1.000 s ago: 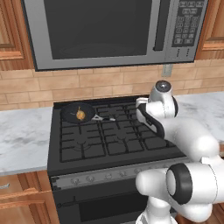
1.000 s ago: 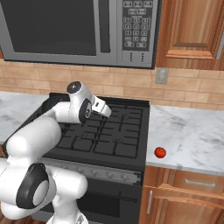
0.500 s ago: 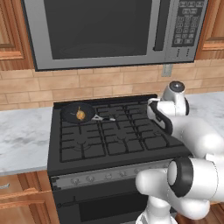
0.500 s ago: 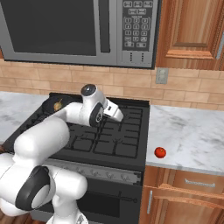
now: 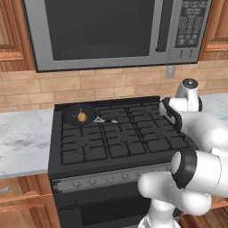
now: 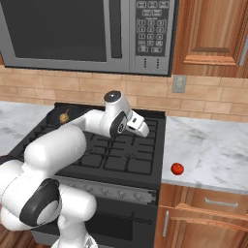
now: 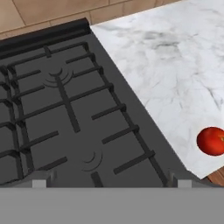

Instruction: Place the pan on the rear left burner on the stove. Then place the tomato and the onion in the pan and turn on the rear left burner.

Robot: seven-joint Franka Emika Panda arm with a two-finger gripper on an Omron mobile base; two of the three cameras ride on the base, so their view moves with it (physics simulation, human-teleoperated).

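Right, left base view first: the pan [image 5: 79, 115] sits on the rear left burner [image 5: 80, 119] of the stove [image 5: 116, 138], w/ the onion [image 5: 82, 116] inside it and its thin handle pointing toward the arm's side. The hand hangs over the stove's right edge, so pan and onion lie well away from it, across the grates. Fingers are hidden behind the wrist here, can't read the pincer from this angle. The microwave [image 5: 111, 31] hangs above, the marble counter [image 5: 24, 142] runs off past the pan, on the far side from the hand.

Right base view: the gripper [image 6: 141, 127] hovers above the right-hand grates, tilted toward the counter [image 6: 208, 150] beside the stove [image 6: 121, 155]. The tomato [image 6: 177, 168] lies on that counter near its front edge, just past the stove's side, lower than the hand and apart from it, nothing touching. Pan [image 6: 62, 116] w/ onion [image 6: 63, 116] shows at the far rear corner, behind the arm.

Hand view: two small finger tips [image 7: 40, 180] stand at the bottom, spread wide w/ nothing between them, so the pincer is fully open and empty. Ahead of them are the grates of the stove [image 7: 65, 113], then marble. The tomato [image 7: 211, 141] is off to one side of the tips, on the counter near its edge, not between the fingers.
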